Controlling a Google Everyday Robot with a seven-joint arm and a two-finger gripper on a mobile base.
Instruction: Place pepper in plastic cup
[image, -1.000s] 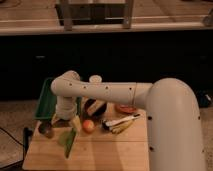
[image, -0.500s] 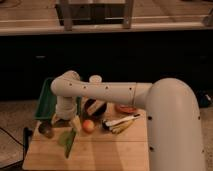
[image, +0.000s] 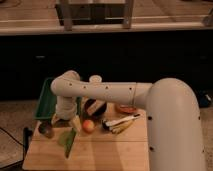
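Observation:
My gripper (image: 65, 123) hangs at the end of the white arm over the left part of the wooden table (image: 100, 155). Right below it is the long light-green pepper (image: 68, 144), its tip pointing toward the table's front edge. Its upper end is below the gripper, and it is not held but lying on the table. A pale green patch (image: 61, 138) touches the pepper's left side; it may be the plastic cup, but I cannot tell. A dark grey cup (image: 46, 130) stands just left of the gripper.
A round orange fruit (image: 88, 125) lies right of the gripper. Behind it is a dark bowl (image: 95, 107). A banana with a mostly white utensil (image: 121, 123) and a red item (image: 127, 109) lie further right. A green tray (image: 46, 97) and a white cup (image: 95, 79) are at the back.

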